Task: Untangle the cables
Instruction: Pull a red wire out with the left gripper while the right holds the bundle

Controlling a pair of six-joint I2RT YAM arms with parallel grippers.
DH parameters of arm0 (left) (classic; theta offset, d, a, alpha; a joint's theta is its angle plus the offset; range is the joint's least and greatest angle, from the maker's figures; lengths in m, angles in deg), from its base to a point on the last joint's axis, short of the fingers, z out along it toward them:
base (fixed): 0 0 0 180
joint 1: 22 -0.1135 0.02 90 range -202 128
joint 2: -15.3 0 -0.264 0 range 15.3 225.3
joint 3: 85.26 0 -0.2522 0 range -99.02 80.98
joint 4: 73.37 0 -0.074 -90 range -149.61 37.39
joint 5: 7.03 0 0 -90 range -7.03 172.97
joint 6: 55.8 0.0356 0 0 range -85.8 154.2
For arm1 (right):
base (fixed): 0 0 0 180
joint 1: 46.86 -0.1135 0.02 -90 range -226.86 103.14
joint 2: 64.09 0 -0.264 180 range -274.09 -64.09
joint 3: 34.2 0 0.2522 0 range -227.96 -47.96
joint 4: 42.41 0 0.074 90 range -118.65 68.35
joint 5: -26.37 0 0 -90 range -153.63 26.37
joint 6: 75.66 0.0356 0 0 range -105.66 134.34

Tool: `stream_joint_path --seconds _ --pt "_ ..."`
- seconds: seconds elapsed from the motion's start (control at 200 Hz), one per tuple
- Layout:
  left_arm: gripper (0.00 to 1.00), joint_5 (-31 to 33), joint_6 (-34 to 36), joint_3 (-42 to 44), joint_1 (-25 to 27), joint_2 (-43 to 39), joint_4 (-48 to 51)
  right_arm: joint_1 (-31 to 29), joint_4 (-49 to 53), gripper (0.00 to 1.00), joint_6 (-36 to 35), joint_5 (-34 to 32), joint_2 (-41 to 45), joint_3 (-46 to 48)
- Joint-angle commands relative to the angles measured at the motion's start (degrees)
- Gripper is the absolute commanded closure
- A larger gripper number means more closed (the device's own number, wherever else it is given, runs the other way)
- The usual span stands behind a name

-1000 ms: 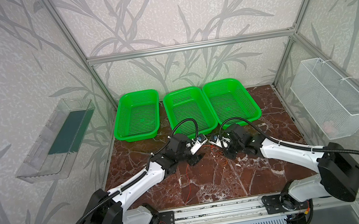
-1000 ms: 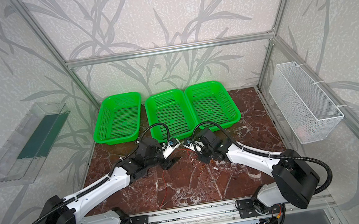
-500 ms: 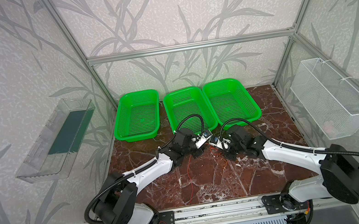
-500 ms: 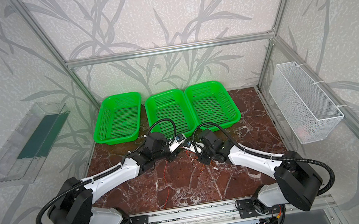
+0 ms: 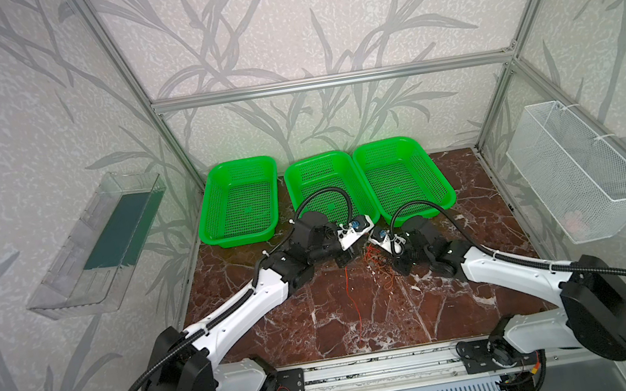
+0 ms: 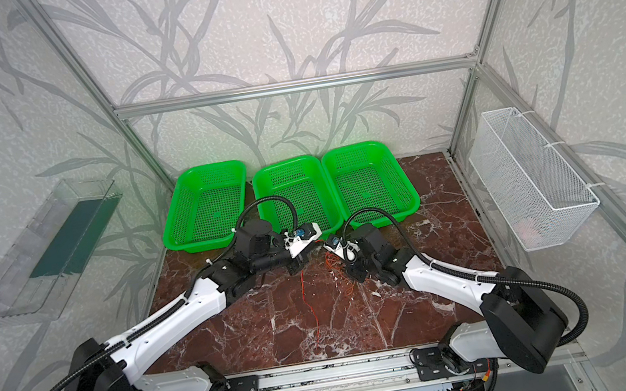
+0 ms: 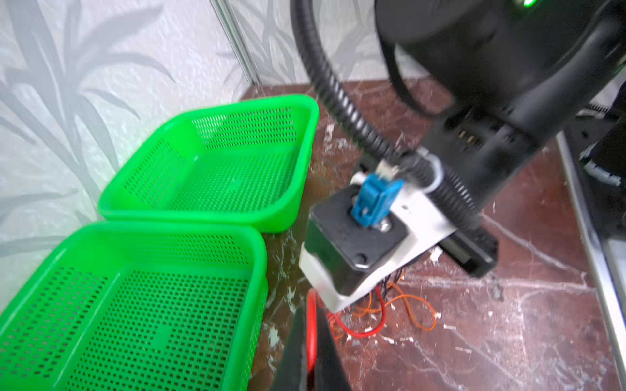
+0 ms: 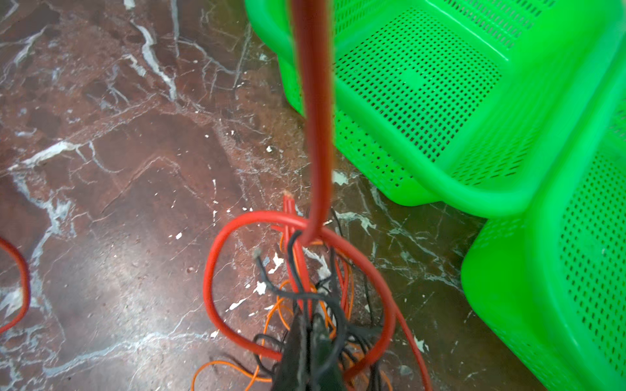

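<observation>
The cables [image 5: 376,257] lie as a tangle of thin orange, red and black wires between my two grippers in both top views [image 6: 335,265]. One red strand [image 5: 354,299] trails toward the table's front. In the left wrist view my left gripper [image 7: 311,315] is shut on a red cable [image 7: 311,338] that runs up between its fingers and out to the tangle [image 7: 389,304]. In the right wrist view my right gripper [image 8: 307,321] is shut on a bunch of black and orange wires, ringed by a thick red loop [image 8: 216,257]. A taut red cable [image 8: 315,118] rises from that knot.
Three green mesh baskets [image 5: 239,164] [image 5: 316,159] [image 5: 385,143] stand in a row at the back, just behind the grippers. A white wire basket [image 5: 576,169] hangs on the right wall and a clear tray [image 5: 100,245] on the left. The table is brown marble [image 5: 405,317].
My left gripper has closed onto the red cable beside the tangle, and its arm has shifted slightly. The right gripper has stayed shut on the tangle in the same spot.
</observation>
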Motion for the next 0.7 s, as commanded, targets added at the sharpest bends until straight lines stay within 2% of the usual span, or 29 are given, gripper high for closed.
stream_joint_path --seconds 0.0,0.35,0.515,0.695 --pt "1.00 -2.46 -3.13 -3.08 0.18 -4.36 -2.26 0.64 0.43 0.97 2.30 -2.56 -0.69 -1.26" --pt "1.00 0.15 -9.68 -12.57 -1.42 -9.24 -4.44 2.24 7.23 1.00 2.72 -5.21 -4.58 -5.15" --pt "1.00 -0.51 -14.06 -16.39 -5.38 -10.11 -5.69 3.18 9.56 1.00 2.86 -6.89 -5.12 -6.00" --pt "1.00 -4.74 -20.16 -20.13 -11.05 -10.14 -7.13 4.54 12.60 1.00 2.86 -9.18 -5.18 -5.78"
